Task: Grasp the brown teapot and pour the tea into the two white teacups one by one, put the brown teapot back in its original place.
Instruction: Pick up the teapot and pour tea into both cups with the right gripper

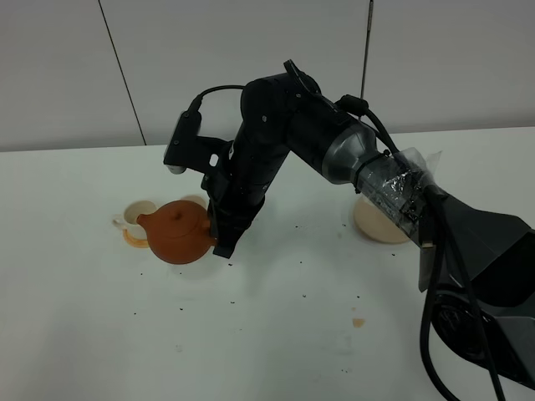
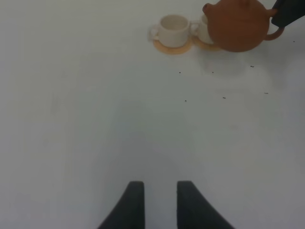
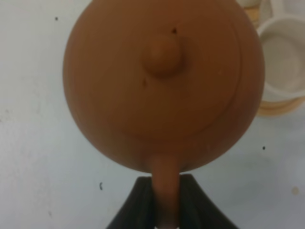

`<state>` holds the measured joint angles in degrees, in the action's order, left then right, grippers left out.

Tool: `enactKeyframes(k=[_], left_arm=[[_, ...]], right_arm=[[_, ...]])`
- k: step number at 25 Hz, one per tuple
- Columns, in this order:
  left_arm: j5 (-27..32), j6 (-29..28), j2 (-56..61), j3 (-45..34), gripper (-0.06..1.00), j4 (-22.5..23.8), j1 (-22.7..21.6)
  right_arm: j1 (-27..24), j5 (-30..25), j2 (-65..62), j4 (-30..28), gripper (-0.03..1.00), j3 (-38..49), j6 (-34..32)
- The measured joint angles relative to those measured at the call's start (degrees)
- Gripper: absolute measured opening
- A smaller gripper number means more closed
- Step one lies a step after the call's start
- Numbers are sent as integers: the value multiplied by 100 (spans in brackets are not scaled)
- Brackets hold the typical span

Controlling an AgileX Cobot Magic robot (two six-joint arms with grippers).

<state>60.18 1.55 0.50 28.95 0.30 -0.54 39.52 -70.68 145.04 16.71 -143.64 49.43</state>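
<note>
White table (image 1: 276,334) scattered with dark specks and marked by one small brown stain (image 1: 358,322); pale panelled wall (image 1: 67,67) behind.

Right gripper (image 3: 165,210) clenched on the loop handle of the teapot (image 3: 162,81) — handle pinched between the two fingers, round body and knobbed lid directly ahead of the fingertips, spout on the side away from them. Teapot held well above the table, lid on, contents hidden.

Beyond the teapot from the right fingers, two white cups (image 2: 174,29) side by side on orange coasters (image 2: 172,47); one cup in full view, the other partly hidden behind the teapot's body. Cup interiors pale, contents not discernible.

Beige saucer (image 1: 380,221) flat on the table, well apart from the right fingers, behind them on the far side of the arm.

Left gripper (image 2: 157,205) released — fingers slightly parted over the table, nothing between them; cups and teapot far ahead of their tips.
</note>
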Motion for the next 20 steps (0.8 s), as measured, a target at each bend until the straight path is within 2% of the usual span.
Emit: enactKeyframes(k=[8, 12, 16, 20], left_arm=[[0, 0, 0, 0, 24, 5, 0], [0, 0, 0, 0, 24, 5, 0], [0, 0, 0, 0, 24, 5, 0], [0, 0, 0, 0, 24, 5, 0]], right_arm=[[76, 119, 137, 11, 10, 0, -170], [87, 214, 137, -39, 10, 0, -816], [87, 97, 137, -347, 10, 0, -1527], [87, 18, 137, -385, 10, 0, -2042]])
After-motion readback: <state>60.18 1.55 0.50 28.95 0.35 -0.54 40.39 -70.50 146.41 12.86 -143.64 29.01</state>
